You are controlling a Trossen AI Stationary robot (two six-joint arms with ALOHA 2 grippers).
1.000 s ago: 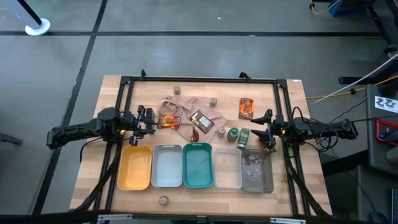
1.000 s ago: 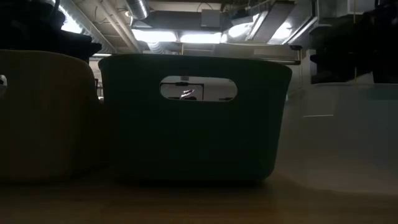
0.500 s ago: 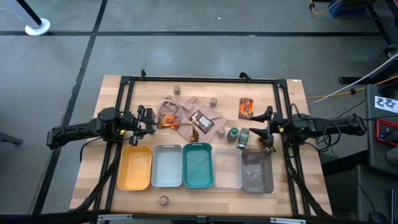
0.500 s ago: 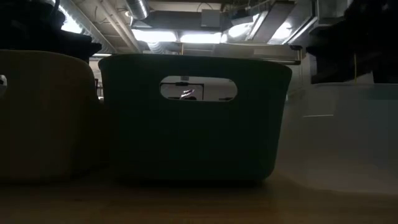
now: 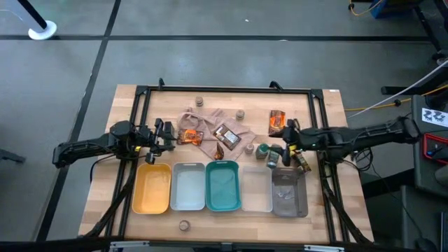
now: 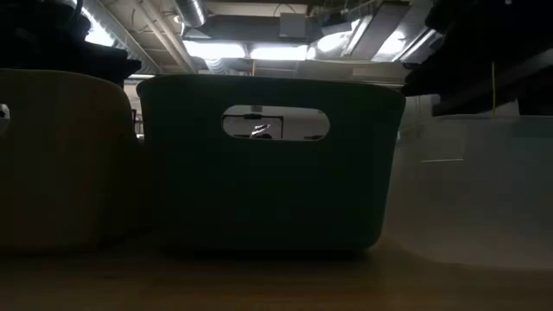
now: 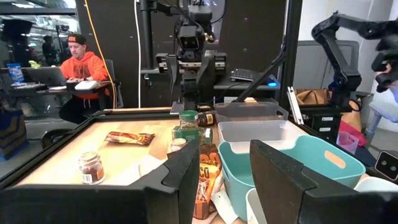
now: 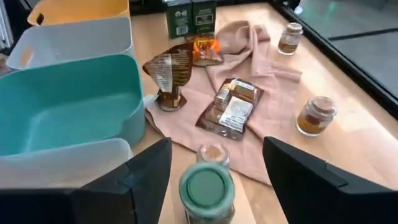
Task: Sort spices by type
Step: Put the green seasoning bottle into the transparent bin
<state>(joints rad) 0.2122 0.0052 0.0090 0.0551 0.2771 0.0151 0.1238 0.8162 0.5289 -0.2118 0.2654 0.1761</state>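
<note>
In the high view, spice jars, orange-brown packets (image 5: pixel 227 135) and the beige-pink cloth (image 5: pixel 210 126) lie above a row of trays. My right gripper (image 5: pixel 283 145) is open and level beside two green-lidded jars (image 5: pixel 262 150). In the right wrist view its fingers stand either side of a green-lidded jar (image 8: pixel 207 186) without touching it. A tan-lidded jar (image 8: pixel 212 154) stands just behind that one. Two packets rest on the cloth (image 8: pixel 255 68), and a brown one stands upright at its edge. My left gripper (image 5: pixel 168 136) waits open at the cloth's left end, its fingers (image 7: pixel 186 177) touching nothing.
The yellow (image 5: pixel 152 189), pale grey (image 5: pixel 187 187), teal (image 5: pixel 222 185), clear (image 5: pixel 256 187) and grey (image 5: pixel 289 194) trays sit side by side on the near half. Lone jars stand at the far side (image 5: pixel 199 101) and near edge (image 5: pixel 184 225). A person sits beyond the table (image 7: pixel 78 68).
My right gripper has moved toward the table's left, its arm stretching out straighter, and now stands closer to the green-lidded jars. The jars, packets and cloth have stayed where they were.
</note>
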